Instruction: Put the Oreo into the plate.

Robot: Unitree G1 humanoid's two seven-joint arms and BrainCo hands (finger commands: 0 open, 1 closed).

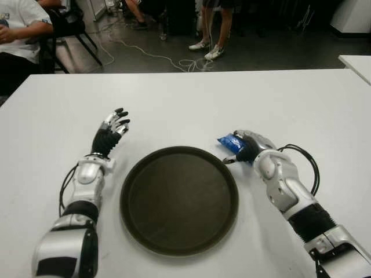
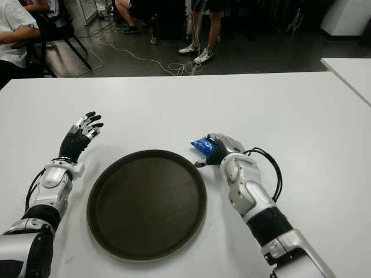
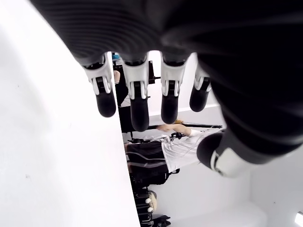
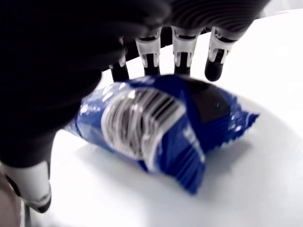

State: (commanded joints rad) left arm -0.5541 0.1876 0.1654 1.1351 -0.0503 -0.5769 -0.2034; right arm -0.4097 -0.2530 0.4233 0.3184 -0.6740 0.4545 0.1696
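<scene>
A: One hand at work — right hand [image 1: 248,145], cupped over the Oreo packet [image 4: 156,127], just beside the far right rim of the plate [image 1: 133,174].

B: Grip condition?

A: Fingers [image 4: 182,54] draped past the far edge of the wrapper, thumb low on the near side. Closing around the packet, not plainly clamped; packet apparently flat on the table [image 1: 191,104], not lifted.

B: Reason for that posture?

A: Probably to pinch a thin, crinkly wrapper from above; slippery foil, likely to deform under pressure.

B: Left hand?

A: Idle — left hand [image 1: 113,127] raised beside the left of the plate, fingers spread, holding nothing. Clear of the transfer path.

B: Remaining work?

A: Close, lift, short carry over the rim, release inside. Plate dark, round, nothing in it.
</scene>
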